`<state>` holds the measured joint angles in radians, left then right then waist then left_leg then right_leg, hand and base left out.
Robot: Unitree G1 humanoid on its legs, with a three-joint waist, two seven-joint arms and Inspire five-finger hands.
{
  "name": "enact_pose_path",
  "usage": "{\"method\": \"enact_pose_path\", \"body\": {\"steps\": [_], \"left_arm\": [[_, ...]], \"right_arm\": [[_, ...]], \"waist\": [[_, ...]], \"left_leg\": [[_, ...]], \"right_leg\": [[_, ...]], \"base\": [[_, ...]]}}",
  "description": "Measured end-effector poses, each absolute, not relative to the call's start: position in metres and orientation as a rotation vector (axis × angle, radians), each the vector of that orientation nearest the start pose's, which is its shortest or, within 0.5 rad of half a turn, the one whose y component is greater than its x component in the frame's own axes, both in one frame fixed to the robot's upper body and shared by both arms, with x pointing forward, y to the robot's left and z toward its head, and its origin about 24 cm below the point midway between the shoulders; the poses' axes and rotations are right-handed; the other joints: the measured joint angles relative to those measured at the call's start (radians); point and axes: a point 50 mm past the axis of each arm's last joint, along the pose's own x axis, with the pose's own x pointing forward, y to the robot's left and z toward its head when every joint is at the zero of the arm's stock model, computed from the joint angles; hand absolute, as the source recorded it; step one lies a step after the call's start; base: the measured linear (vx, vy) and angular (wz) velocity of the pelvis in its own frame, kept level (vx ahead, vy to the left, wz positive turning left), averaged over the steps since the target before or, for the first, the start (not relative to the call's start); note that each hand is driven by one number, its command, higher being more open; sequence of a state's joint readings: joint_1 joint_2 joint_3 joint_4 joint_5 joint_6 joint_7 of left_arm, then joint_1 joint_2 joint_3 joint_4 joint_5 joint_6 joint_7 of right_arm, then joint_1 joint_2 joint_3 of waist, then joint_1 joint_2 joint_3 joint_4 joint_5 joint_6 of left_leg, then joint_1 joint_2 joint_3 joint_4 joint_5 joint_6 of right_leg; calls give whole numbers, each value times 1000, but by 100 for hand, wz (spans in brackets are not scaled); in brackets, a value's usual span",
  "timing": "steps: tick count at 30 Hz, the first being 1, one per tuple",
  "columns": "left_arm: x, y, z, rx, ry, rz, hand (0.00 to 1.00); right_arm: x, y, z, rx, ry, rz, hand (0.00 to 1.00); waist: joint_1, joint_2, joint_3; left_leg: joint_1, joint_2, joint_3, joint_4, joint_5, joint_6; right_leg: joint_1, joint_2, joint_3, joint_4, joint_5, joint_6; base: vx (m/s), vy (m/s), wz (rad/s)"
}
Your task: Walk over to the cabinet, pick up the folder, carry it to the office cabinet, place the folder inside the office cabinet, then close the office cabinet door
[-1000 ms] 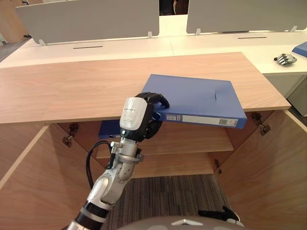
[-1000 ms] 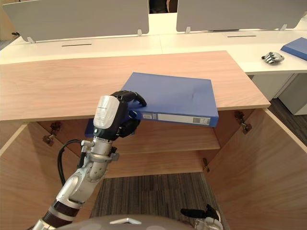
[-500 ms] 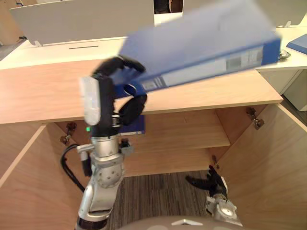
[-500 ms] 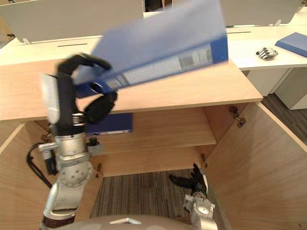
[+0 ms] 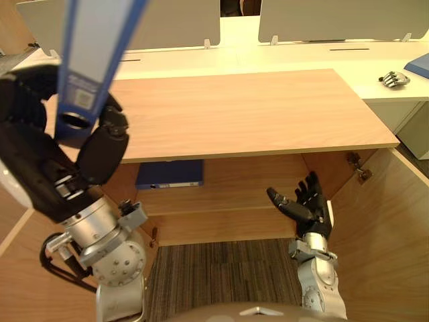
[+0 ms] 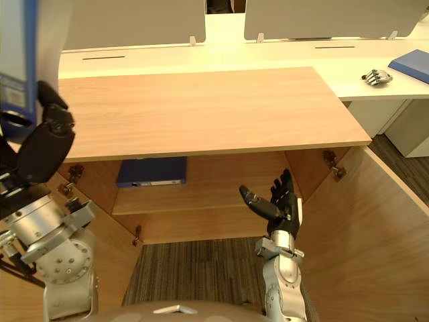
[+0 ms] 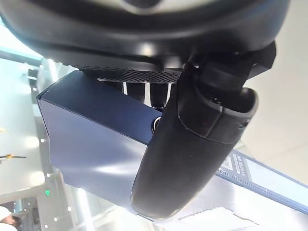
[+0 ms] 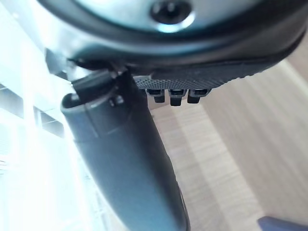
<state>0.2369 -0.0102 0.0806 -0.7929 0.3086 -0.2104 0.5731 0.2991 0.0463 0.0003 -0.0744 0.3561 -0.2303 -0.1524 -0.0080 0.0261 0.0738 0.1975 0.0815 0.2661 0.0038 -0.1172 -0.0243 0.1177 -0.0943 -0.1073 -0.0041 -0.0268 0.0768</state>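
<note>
Now, nearest: the left hand (image 5: pixel 47 161) has its fingers and thumb clamped round the lower end of the blue hard-cover folder (image 5: pixel 94 47). The folder stands almost upright, spine toward the camera, high above everything else.

Lower down, the right hand (image 5: pixel 305 208) is loose and empty, palm up, in front of the open wooden cabinet (image 5: pixel 281 221). Its wooden door (image 5: pixel 389 228) is swung wide on the right.

Inside, a second blue folder (image 5: pixel 169 174) lies flat on the left of the wooden shelf (image 5: pixel 255 188). Above it is the broad wooden cabinet top (image 5: pixel 248 107), then white desks (image 5: pixel 301 54) with grey partition screens (image 5: pixel 342 20). A silver spare hand (image 5: pixel 395 80) lies far right.

Risks, as I judge them:
- The grip is at one end only, so the long free end could swing or slip out.
- Coming down, the folder could clip the top's front edge.
- It could also land on the folder already shelved.
</note>
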Motion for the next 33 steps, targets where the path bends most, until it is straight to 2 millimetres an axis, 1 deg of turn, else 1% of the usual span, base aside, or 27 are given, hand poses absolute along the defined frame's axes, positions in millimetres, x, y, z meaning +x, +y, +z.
{"method": "enact_pose_path", "body": {"steps": [1, 2, 4, 6, 9, 11, 14, 15, 16, 19, 24, 25, 28, 33], "left_arm": [[148, 197, 183, 127, -818, 756, 0], [147, 198, 182, 113, -809, 763, 0], [145, 203, 178, 52, -785, 780, 0], [145, 204, 178, 12, -783, 763, 0], [143, 204, 177, -38, -786, 711, 0], [144, 202, 176, -58, -782, 660, 0], [146, 198, 176, -83, -780, 598, 0], [147, 195, 176, -108, -779, 556, 0], [148, 193, 176, -114, -778, 543, 0], [152, 187, 174, -167, -764, 464, 0], [162, 175, 162, -240, -698, 346, 0], [165, 172, 158, -257, -672, 310, 0], [170, 165, 151, -272, -636, 243, 0], [173, 160, 151, -306, -628, 139, 0]], "right_arm": [[189, -174, 23, 389, -61, -321, 100], [189, -175, 28, 391, -82, -320, 100], [189, -177, 43, 393, -155, -310, 100], [188, -178, 51, 394, -193, -303, 100], [187, -178, 57, 397, -220, -300, 100], [186, -178, 62, 400, -245, -294, 100], [185, -178, 78, 400, -321, -271, 100], [185, -178, 87, 398, -369, -258, 100], [185, -178, 91, 398, -385, -253, 100], [189, -176, 104, 395, -452, -226, 100], [197, -165, 113, 406, -485, -156, 100], [200, -161, 116, 412, -498, -128, 100], [206, -155, 126, 395, -538, -72, 100], [213, -151, 139, 350, -598, -27, 100]], "waist": [[0, 0, 0], [-1, 0, 0], [0, 0, 0], [0, 0, 0], [-1, 0, 0], [-2, 0, 1], [-2, 0, 1], [-2, 0, 1], [-2, 0, 1], [-3, 1, 0], [-3, 1, 0], [-3, 1, 0], [-3, 1, 0], [-2, 1, 0]], "left_leg": [[1, 0, 0, 0, 0, 0], [1, 0, 0, 0, 0, 1], [1, 0, 0, 1, -1, 1], [1, 0, 0, 1, -1, 1], [1, 0, 0, 1, -1, 1], [3, -1, 1, 2, -2, 1], [4, 0, 1, 5, -4, 0], [3, 0, 3, 11, -8, 2], [2, 1, 4, 16, -11, 1], [5, 0, 12, 19, -13, 1], [10, 0, 19, 19, -13, 1], [11, 0, 21, 19, -14, 1], [11, -1, 22, 19, -14, 2], [10, -1, 22, 19, -14, 2]], "right_leg": [[0, 0, 0, 0, 0, 0], [0, 0, 0, 0, 0, 0], [0, 0, 0, 0, 0, 0], [0, 0, 0, 0, 0, 0], [1, -1, 1, 0, 0, 0], [1, -1, 1, 0, 0, 0], [3, -1, 2, 0, 0, 0], [3, -1, 4, 1, 0, 0], [4, -1, 5, 1, 0, 0], [4, -2, 12, 2, 2, 2], [3, -1, 21, 6, 2, 2], [2, -1, 23, 8, 2, 2], [1, -2, 24, 11, 2, 2], [2, -3, 25, 14, 2, 2]], "base": [[0, 0, 0], [0, 0, 0], [0, 0, 0], [0, 0, 0], [0, 0, 0], [0, 0, 0], [0, 0, 0], [-2, -1, -3], [-5, -1, -6], [-10, -1, -7], [-9, -8, -5], [0, 0, 0], [0, 0, 0], [0, 0, 0]]}}
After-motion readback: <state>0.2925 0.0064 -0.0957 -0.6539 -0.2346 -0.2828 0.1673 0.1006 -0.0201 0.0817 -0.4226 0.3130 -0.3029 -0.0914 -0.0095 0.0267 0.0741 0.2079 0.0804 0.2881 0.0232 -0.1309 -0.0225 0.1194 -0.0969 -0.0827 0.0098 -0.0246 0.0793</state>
